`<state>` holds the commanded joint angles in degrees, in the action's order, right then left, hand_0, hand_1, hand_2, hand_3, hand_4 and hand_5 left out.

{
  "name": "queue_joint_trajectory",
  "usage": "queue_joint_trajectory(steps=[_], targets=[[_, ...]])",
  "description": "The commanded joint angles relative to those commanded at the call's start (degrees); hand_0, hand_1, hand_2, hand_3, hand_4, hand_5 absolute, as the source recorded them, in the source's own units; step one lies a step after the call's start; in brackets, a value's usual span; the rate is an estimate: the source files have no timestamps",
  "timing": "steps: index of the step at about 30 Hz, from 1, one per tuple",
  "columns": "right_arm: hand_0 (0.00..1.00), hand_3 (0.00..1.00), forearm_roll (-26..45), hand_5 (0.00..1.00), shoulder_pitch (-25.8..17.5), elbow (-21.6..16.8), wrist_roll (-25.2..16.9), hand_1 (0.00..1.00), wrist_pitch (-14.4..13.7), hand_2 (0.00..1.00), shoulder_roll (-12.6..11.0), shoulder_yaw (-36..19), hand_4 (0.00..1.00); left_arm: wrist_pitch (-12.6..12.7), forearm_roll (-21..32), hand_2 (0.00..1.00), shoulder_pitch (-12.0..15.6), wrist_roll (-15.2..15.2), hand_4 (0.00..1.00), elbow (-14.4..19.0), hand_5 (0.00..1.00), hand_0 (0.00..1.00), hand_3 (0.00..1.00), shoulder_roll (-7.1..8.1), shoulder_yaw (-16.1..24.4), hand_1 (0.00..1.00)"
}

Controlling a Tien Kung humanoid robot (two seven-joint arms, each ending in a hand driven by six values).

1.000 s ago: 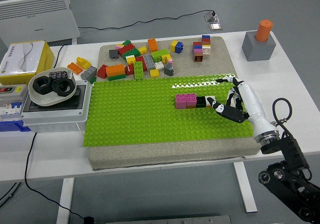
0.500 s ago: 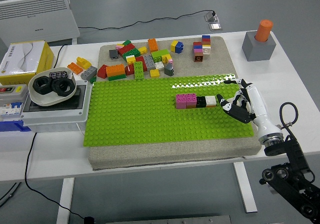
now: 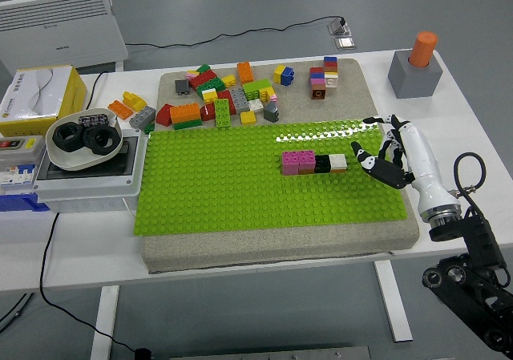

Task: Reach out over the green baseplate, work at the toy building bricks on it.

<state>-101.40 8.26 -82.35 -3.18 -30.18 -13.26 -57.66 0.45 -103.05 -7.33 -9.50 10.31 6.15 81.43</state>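
Baseplate (image 3: pixel 240 192), green, lies on a grey foam pad (image 3: pixel 280 244) on the white table (image 3: pixel 72 256). Row of bricks (image 3: pixel 314 163) sits on it, right of centre: two pink, then black, then white on the right end, pressed side by side.

R hand (image 3: pixel 385 155) hovers over the baseplate's right edge, just beside the white end of the row but not touching it. Fingers spread & loosely bent, holding nothing; thumb tip points toward the row. White forearm runs back to the lower right, black arm joints below the table edge. L arm not seen.

Loose brick pile (image 3: pixel 216 95) on the pad behind the baseplate: red, orange, yellow, green, grey pcs mixed. Small multicolour stack (image 3: pixel 324 77) stands to the right of the pile, well apart from it. Couple of orange/yellow bricks (image 3: pixel 128 105) off the pad at its left.

Left side of table: white bowl (image 3: pixel 82 139) w/ black nuts on top of a grey electrical box (image 3: pixel 80 180), yellow carton (image 3: pixel 36 95) behind. Far right corner: grey block w/ orange peg (image 3: pixel 417 63). White heater (image 3: pixel 60 23) on the floor beyond the table.
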Motion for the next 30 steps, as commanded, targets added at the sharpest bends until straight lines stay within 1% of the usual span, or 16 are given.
queue_joint_trajectory(steps=[1,3,7,12,17,23,25,30], targets=[[0.071,0.649,-0.04,0.306,-0.02,-0.01,-0.02,0.06,0.0,0.19,-0.02,0.03,0.685,0.27,0.53,0.616,-0.2,0.35,0.744,0.0,0.695,0.735,0.69,0.06,-0.22,0.63],[0.071,0.649,-0.06,0.306,-0.03,0.0,-0.07,0.06,0.0,0.19,-0.03,0.07,0.685,0.81,2.06,0.616,-0.63,1.13,0.744,0.0,0.695,0.735,0.69,0.17,-0.95,0.63],[0.069,0.649,0.02,0.303,0.08,0.07,-0.11,0.058,-0.03,0.19,0.05,-0.01,0.685,1.79,5.7,0.626,-1.49,2.82,0.74,0.0,0.689,0.734,0.688,0.08,-3.79,0.627],[0.069,0.649,-0.08,0.303,0.5,0.14,-0.01,0.058,-0.01,0.19,0.34,-0.16,0.685,2.38,7.81,0.626,-1.75,3.51,0.74,0.0,0.689,0.734,0.688,0.11,-5.31,0.627],[0.067,0.65,-0.06,0.304,0.51,0.13,0.05,0.057,0.02,0.19,0.46,-0.54,0.683,2.75,9.61,0.628,-0.64,3.58,0.738,0.0,0.686,0.735,0.686,0.59,-4.9,0.631],[0.067,0.652,-0.1,0.309,0.29,0.25,0.2,0.058,0.11,0.189,0.31,-0.69,0.677,3.8,11.28,0.634,1.43,3.86,0.739,0.0,0.677,0.735,0.683,0.53,-2.78,0.631],[0.067,0.651,-0.18,0.314,0.3,0.3,0.29,0.058,0.16,0.188,0.17,-0.45,0.661,3.74,11.4,0.636,1.98,3.49,0.738,0.0,0.666,0.731,0.678,0.47,-2.63,0.632],[0.067,0.651,-0.56,0.314,0.48,0.28,0.6,0.058,0.3,0.188,-0.04,0.19,0.661,2.86,12.09,0.636,3.48,1.83,0.738,0.0,0.666,0.731,0.678,0.27,-2.72,0.632]])
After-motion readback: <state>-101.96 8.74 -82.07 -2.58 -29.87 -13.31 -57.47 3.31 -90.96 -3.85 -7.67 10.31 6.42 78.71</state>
